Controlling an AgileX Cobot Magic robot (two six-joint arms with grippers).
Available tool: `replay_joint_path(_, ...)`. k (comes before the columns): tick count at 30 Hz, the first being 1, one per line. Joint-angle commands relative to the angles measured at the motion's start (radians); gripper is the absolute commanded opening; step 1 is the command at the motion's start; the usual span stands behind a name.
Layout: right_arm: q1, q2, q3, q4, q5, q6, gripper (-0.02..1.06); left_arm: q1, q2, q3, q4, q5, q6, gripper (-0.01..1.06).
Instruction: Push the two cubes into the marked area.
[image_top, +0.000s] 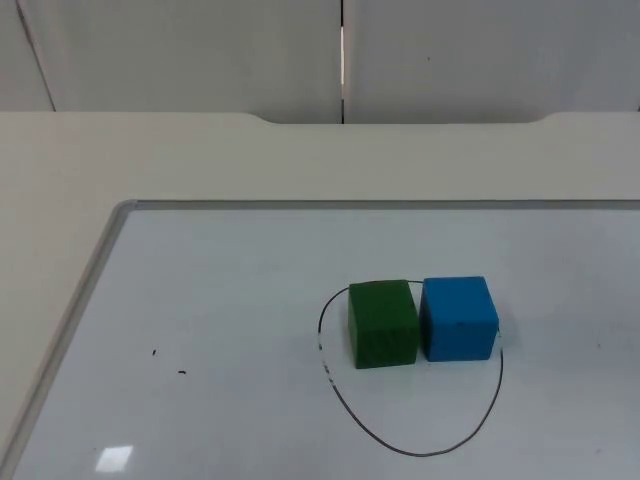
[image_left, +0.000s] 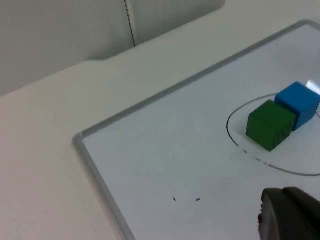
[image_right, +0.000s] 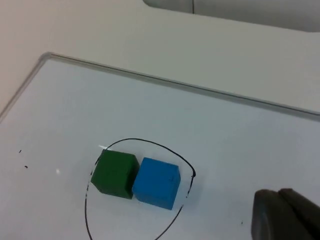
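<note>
Whiteboard (image_top: 200, 300) on tabletop (image_top: 300, 160): green cube (image_top: 383, 323), blue cube (image_top: 459, 318) touching, hugging far edge of drawn ring (image_top: 420, 452). Any nudge probably pushes them out. Left hand (image_left: 287, 215), right hand (image_right: 282, 215): can't tell grip.

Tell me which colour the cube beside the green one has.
Blue; the top view shows it best.

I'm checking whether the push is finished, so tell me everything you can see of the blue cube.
The blue cube is a plain, matte solid block with slightly rounded edges, resting flat and upright on the whiteboard. One side sits against the green cube. It lies at the far edge of the drawn black outline, its outer side about on the line.
</note>
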Motion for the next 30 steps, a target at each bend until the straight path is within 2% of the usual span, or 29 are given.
replay_joint_path(1, 0.002, -0.065, 0.01, -0.007, 0.027, -0.016, 0.0, 0.003, -0.047, 0.003, -0.014, 0.004, -0.008, 0.0)
replay_joint_path(11, 0.002, -0.303, 0.074, -0.005, 0.113, -0.051, 0.0, 0.003, -0.223, 0.003, -0.051, 0.093, -0.008, 0.0)
replay_joint_path(26, 0.002, -0.53, 0.15, -0.005, 0.207, -0.097, 0.0, 0.003, -0.256, 0.001, -0.125, 0.168, 0.021, 0.0)
replay_joint_path(30, 0.002, -0.59, 0.15, -0.005, 0.265, -0.106, 0.0, 0.003, -0.256, -0.001, -0.14, 0.183, 0.04, 0.0)
